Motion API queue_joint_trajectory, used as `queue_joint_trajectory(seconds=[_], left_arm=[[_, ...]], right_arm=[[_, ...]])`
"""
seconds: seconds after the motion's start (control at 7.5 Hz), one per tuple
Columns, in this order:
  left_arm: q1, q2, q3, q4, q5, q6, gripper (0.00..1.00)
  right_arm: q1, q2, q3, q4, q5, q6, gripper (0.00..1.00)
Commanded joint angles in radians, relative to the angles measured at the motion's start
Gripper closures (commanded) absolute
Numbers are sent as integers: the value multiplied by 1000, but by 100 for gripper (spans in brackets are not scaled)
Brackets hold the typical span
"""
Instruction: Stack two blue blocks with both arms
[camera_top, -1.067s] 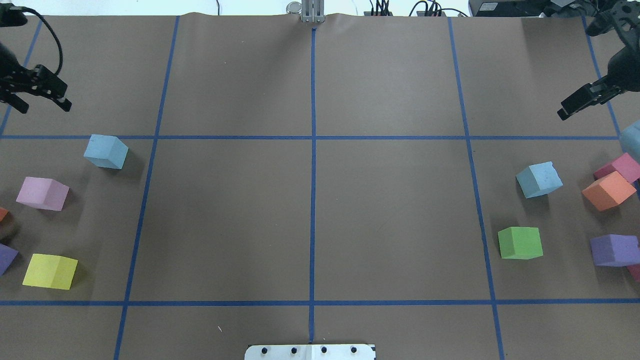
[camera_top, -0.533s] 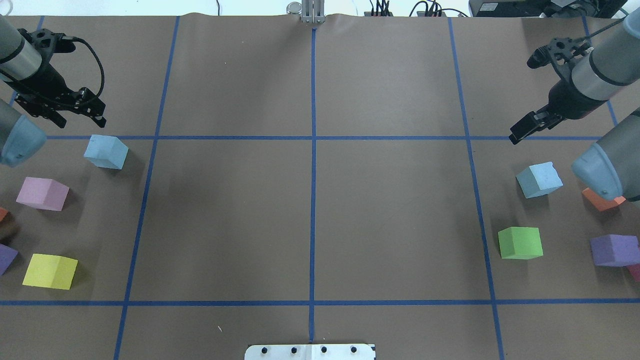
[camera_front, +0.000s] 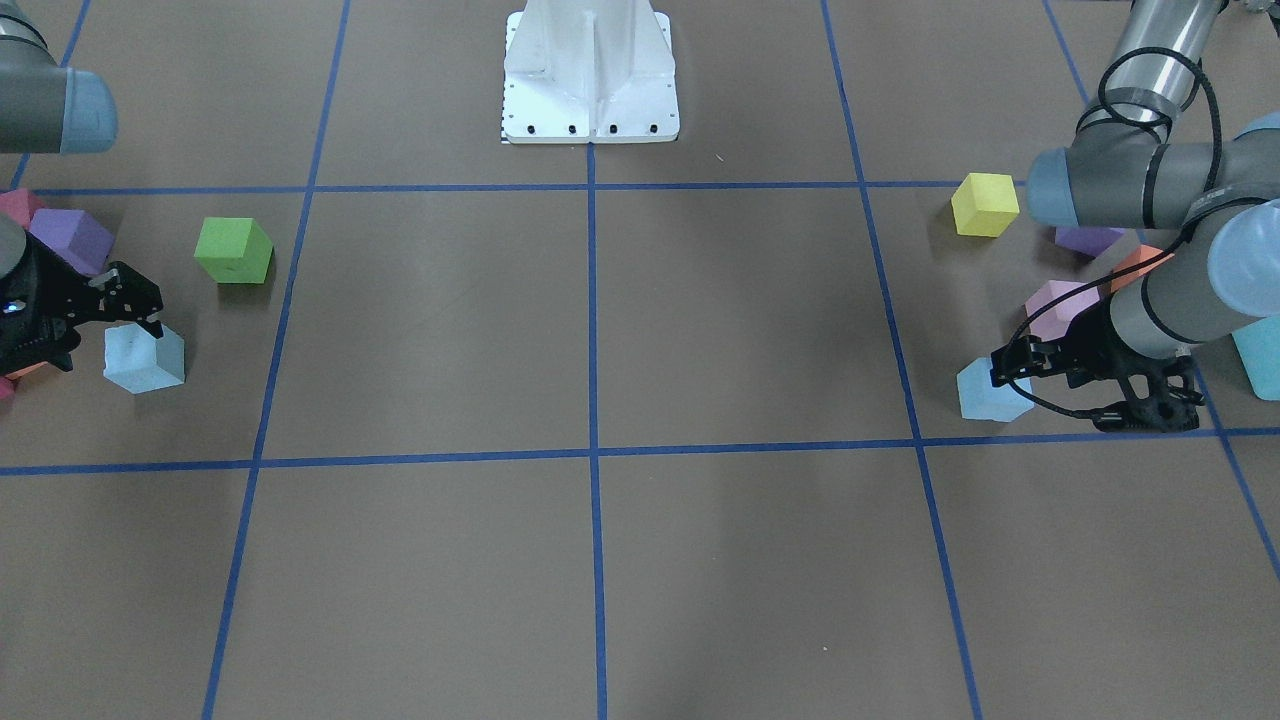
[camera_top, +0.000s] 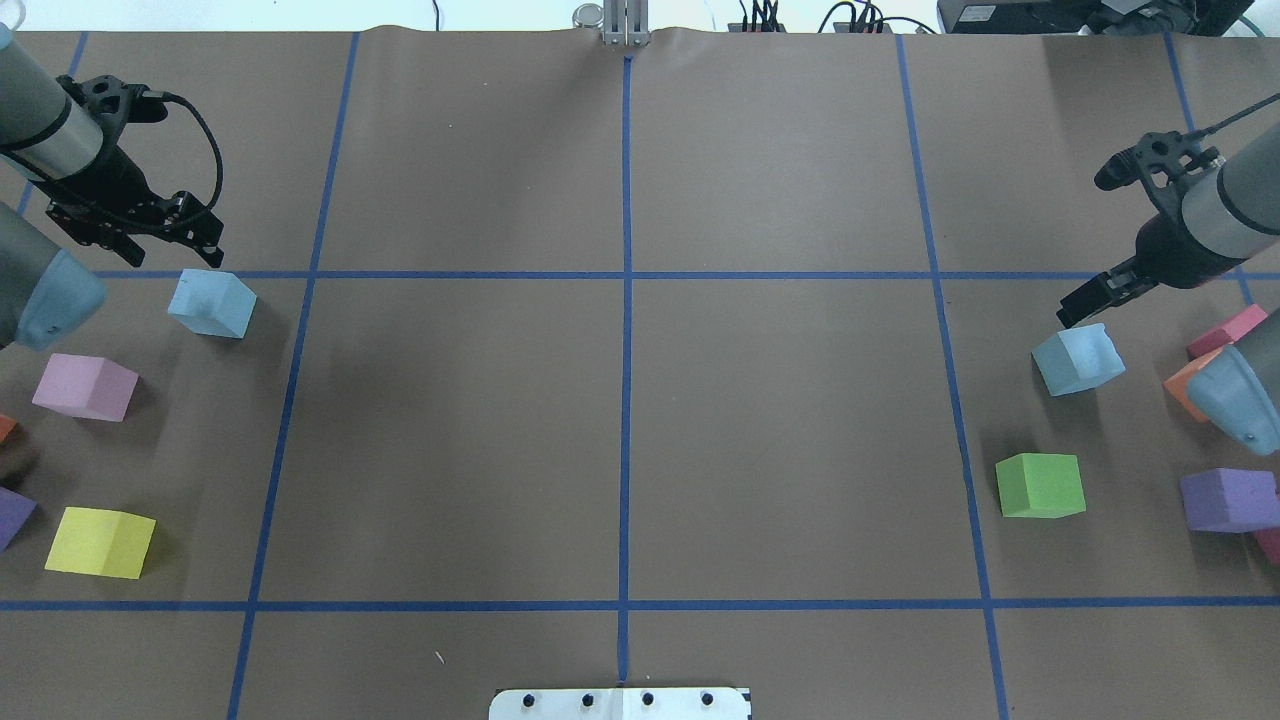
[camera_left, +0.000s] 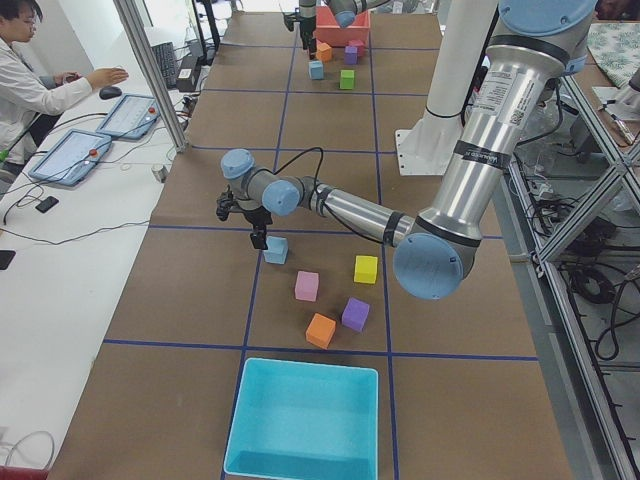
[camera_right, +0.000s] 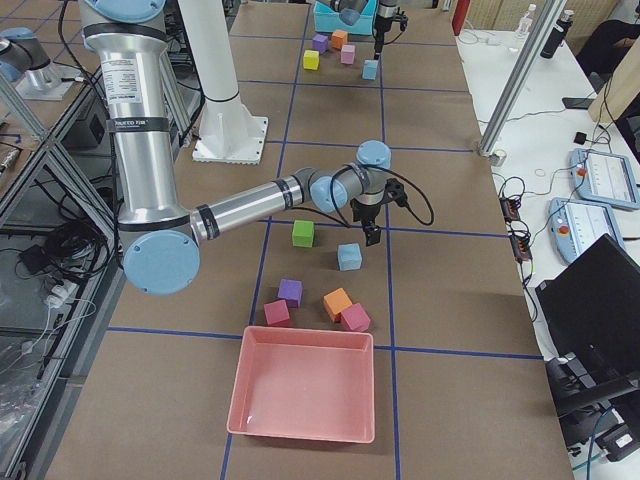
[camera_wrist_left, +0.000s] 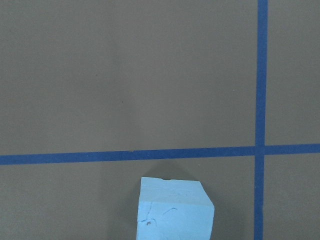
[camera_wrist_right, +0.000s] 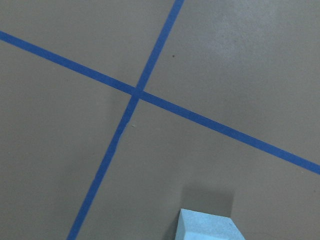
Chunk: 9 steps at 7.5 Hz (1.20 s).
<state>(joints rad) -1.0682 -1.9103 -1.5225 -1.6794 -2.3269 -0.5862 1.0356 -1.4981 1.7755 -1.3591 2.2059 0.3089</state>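
Two blue blocks sit well apart, at opposite ends of the table (camera_top: 780, 430), so we have nothing stacked yet. At the left of the overhead view, the left gripper (camera_top: 165, 242) hangs just beyond the left blue block (camera_top: 210, 303), its jaws apart and empty. That block rests flat on the paper, with a pink cube (camera_top: 85, 387) nearby. In the left wrist view it shows only at the bottom edge, so we judge the gripper is not yet centred over it.

Far to the right, the right gripper (camera_top: 1080, 305) hovers at the far edge of the right blue block (camera_top: 1077, 360). The front-facing view shows its fingers spread and holding nothing. A green cube (camera_top: 1040, 485) lies near, closer to the robot.

We judge this to be the approach stage. Both grasps, the carry toward a shared spot and the placing of one block on the other are all left to do.
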Motion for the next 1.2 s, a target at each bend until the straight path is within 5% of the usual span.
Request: queue_joint_trajectory(seconds=[0.0,1.07], left_arm=[[8,1,-2,-2,1,-1,1],[10,-1,-5,-2,1,-20,1]], right_arm=[[0,-42,-39,57,-17,7,8],[-66,-27,-64,101,-28,166,8]])
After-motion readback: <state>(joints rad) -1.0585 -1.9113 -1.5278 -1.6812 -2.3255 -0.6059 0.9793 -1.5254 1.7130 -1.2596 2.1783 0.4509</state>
